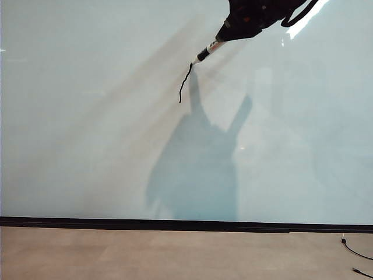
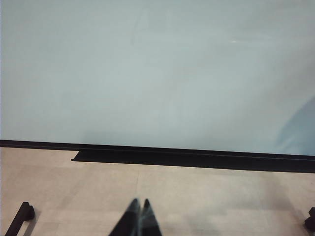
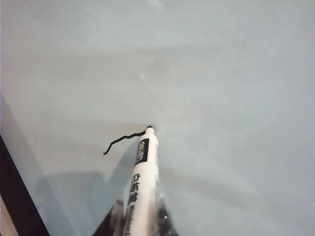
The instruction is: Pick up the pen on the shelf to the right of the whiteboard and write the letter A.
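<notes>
**Caller:** Where's your right gripper (image 1: 233,26)?

**Me:** Upper right of the exterior frame, clenched on the pen (image 1: 208,50). In the right wrist view my right gripper (image 3: 140,221) has the barrel low, near its back end, with the pen (image 3: 141,182) poking out toward the board.

**Caller:** And the tip?

**Me:** Touching the whiteboard (image 1: 87,146), at the top of a wobbly black stroke (image 1: 185,84), which I take as the first leg of the letter A.

**Caller:** How does it handle?

**Me:** I'd say light, stiff and smooth-barrelled, so likely to slip or swivel. Gripping nearer the tip would probably steady the line. The board looks glossy and hard, so I'd press gently.

**Caller:** Left side?

**Me:** My left gripper (image 2: 139,219) sits low centre of its own view, fingers together, holding nothing, above the floor (image 2: 197,196).
</notes>
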